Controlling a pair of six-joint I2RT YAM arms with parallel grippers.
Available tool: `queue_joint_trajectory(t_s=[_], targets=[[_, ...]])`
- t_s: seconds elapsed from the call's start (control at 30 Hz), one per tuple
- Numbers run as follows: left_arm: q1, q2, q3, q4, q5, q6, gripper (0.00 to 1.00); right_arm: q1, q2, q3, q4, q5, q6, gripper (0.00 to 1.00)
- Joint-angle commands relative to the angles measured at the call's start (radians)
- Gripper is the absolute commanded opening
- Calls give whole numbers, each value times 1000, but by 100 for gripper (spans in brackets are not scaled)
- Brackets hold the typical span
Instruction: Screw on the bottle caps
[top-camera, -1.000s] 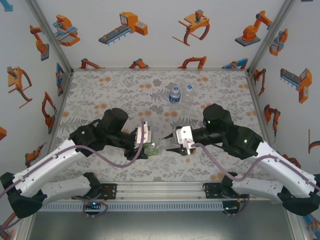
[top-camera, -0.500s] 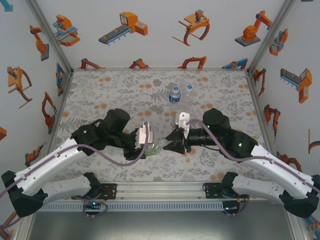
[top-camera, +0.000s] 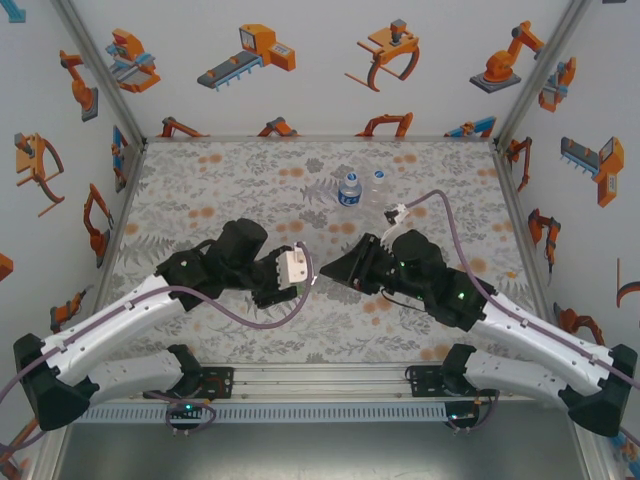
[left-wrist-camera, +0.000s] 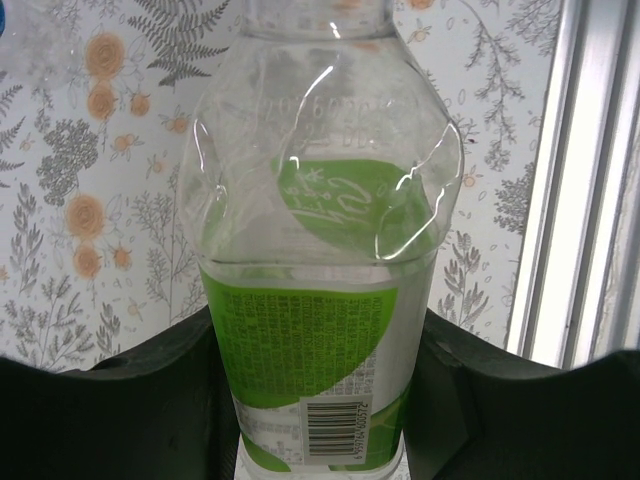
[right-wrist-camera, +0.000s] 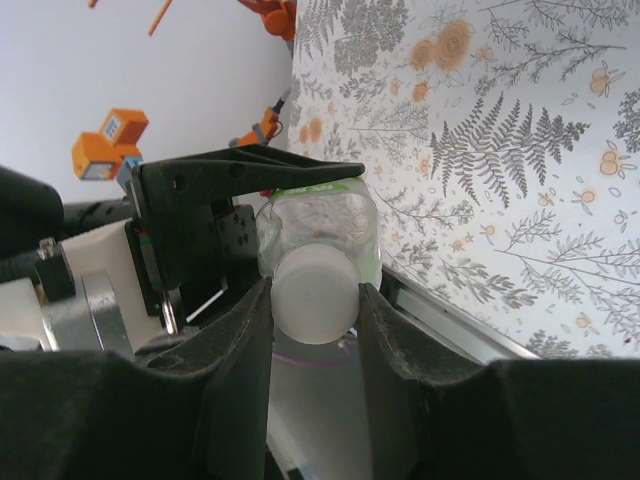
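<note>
The overhead camera sits above and behind my bases, looking down and forward over the whole table (top-camera: 200, 180). My left wrist camera looks out along my left end effector (left-wrist-camera: 320, 420), very near the green-label bottle (left-wrist-camera: 320, 250), with the table behind it. My right wrist camera looks along my right end effector (right-wrist-camera: 313, 293), close on the white cap (right-wrist-camera: 315, 305), and faces my left end effector. Both wrist views share that bottle.

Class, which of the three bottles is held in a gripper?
The green-label bottle, clamped in the left gripper; the blue-label bottle and plain bottle stand free farther back.
</note>
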Motion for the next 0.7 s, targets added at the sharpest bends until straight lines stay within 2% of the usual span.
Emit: queue_joint_trajectory(t_s=[0.0, 0.1, 0.2, 0.27, 0.47, 0.67], targets=[[-12, -3, 19, 146, 69, 36, 0, 5, 25, 43, -1, 17, 37, 1], [-11, -9, 15, 137, 84, 38, 0, 6, 17, 102, -61, 23, -119, 32], [-12, -14, 15, 125, 98, 36, 0, 6, -5, 160, -93, 12, -321, 52], [-12, -15, 16, 115, 104, 38, 0, 6, -26, 191, -104, -16, -494, 56], [-12, -13, 37, 57, 160, 35, 0, 5, -79, 273, -181, -166, -1068, 57], [-13, -17, 57, -7, 272, 33, 0, 5, -43, 356, -334, -435, -1547, 58]])
